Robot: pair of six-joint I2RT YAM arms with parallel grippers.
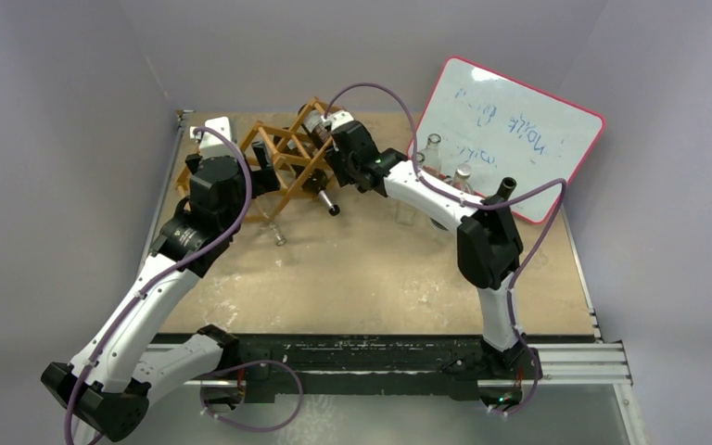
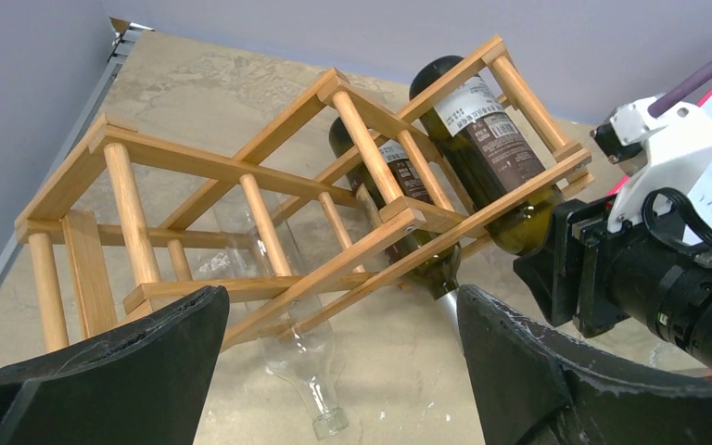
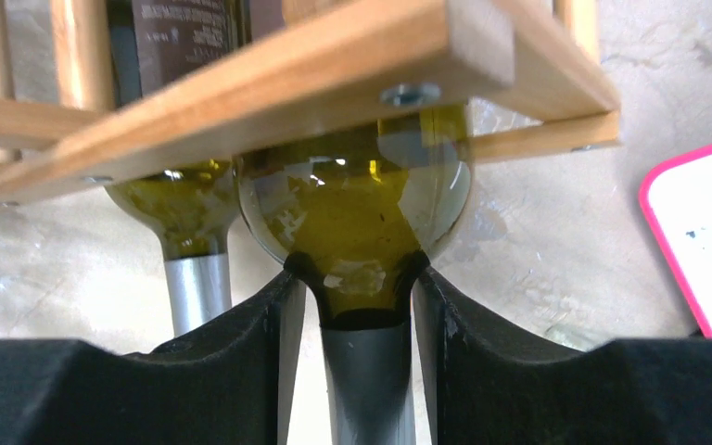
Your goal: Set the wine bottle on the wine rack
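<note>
Your right gripper clenches the wine bottle by its neck, frame centre, body already inside the wine rack (only letting go remains); left gripper spread, empty.

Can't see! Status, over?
Right gripper shut on dark green glass wine bottle. Left gripper open. Bottle inside light wooden lattice wine rack. Second green bottle alongside.

I see the right claw clamped on the neck of the wine bottle, with one finger on each side. The bottle's green shoulder sits under the slats of the wine rack at 12 o'clock. A second bottle lies at 9 o'clock. A pink-edged whiteboard shows at 3 o'clock, over the table.
</note>
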